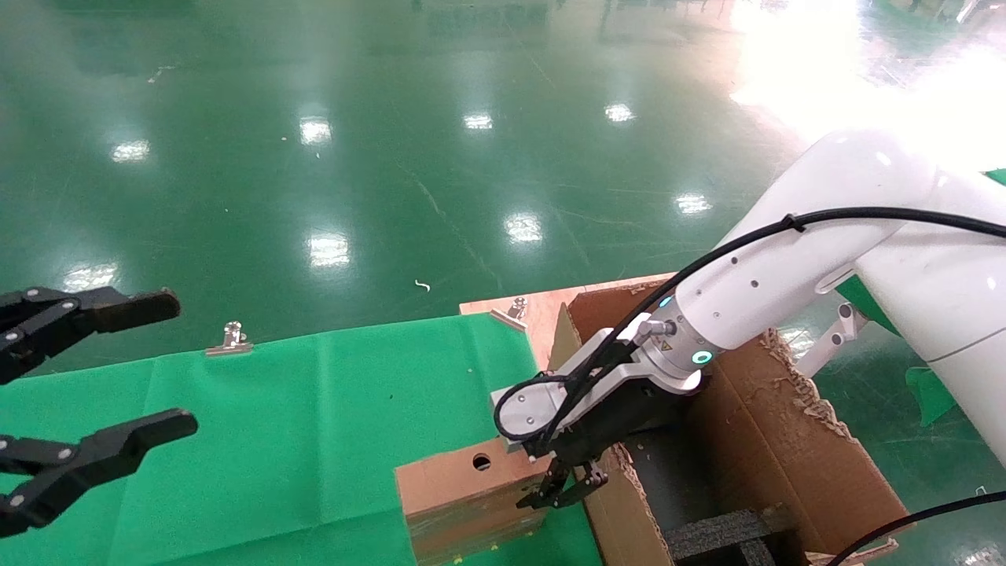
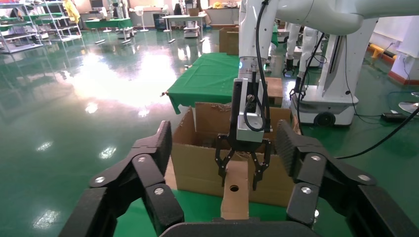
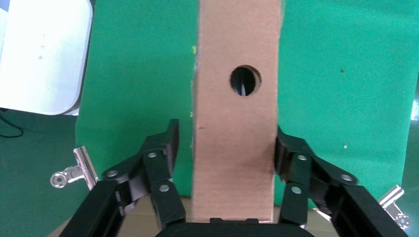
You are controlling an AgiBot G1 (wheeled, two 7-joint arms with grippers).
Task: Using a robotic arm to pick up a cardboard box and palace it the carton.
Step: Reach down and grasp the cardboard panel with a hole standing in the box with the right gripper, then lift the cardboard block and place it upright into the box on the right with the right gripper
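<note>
While the green floor (image 1: 393, 141) stretches away shining behind everything, the biggest thing near me is the carton (image 1: 794, 456), standing open at the right end of the tabletop (image 1: 275, 440) with its torn flaps up and black foam (image 1: 719, 531) down inside. The tabletop wears a green cloth held by metal clips (image 1: 229, 339). Over the carton's near wall reaches the robotic arm (image 1: 786, 275), white, with its cable looping down to the wrist. Its right gripper (image 1: 559, 486) hangs at the end of the cardboard box (image 1: 464, 495), which stands on a narrow side on the cloth, just beside the carton's outer wall, holed face upward. From the right wrist view the fingers (image 3: 160, 163) are spread and straddle the box's narrow width, one on each side; the far one looks to touch the cardboard, the other stands a little off, so I judge nothing is gripped yet. The box's long axis runs straight away from that gripper, across the tabletop, so closing should pinch its thin dimension squarely. The left gripper (image 1: 118, 377) hovers well apart at the other end of the tabletop, fingers wide open, idle, so the right arm is far nearer
</note>
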